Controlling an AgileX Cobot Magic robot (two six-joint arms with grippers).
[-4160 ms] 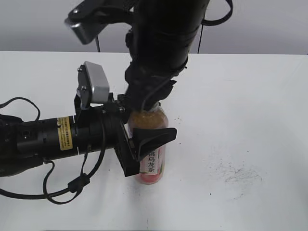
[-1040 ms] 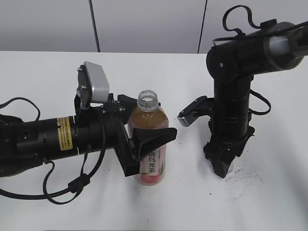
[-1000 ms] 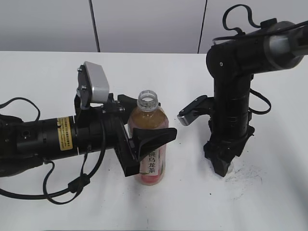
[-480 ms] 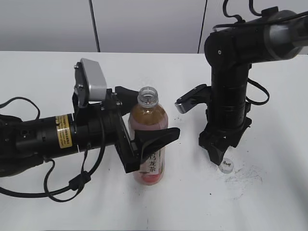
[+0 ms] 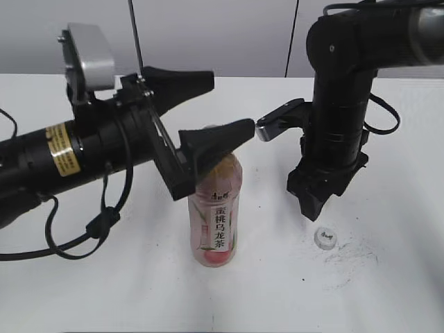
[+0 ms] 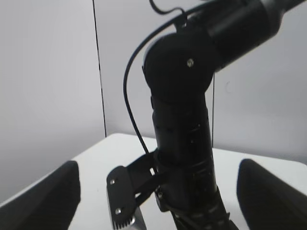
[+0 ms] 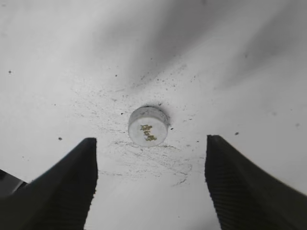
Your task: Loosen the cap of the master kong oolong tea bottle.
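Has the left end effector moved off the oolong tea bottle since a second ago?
Yes. The left end effector has risen from around the oolong tea bottle's body to above its shoulder, and the bottle stands on the table unheld.

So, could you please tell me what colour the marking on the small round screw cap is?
Dark gold on the white-grey cap, clearest in the right wrist view.

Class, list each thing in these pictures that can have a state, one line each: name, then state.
Tea bottle: upright on the table, no cap on it, free of both grippers.
Cap: off the bottle, lying flat on the table, logo side up.
Left gripper: jaws open, above the bottle, holding nothing.
Right gripper: jaws open, above the cap, holding nothing.
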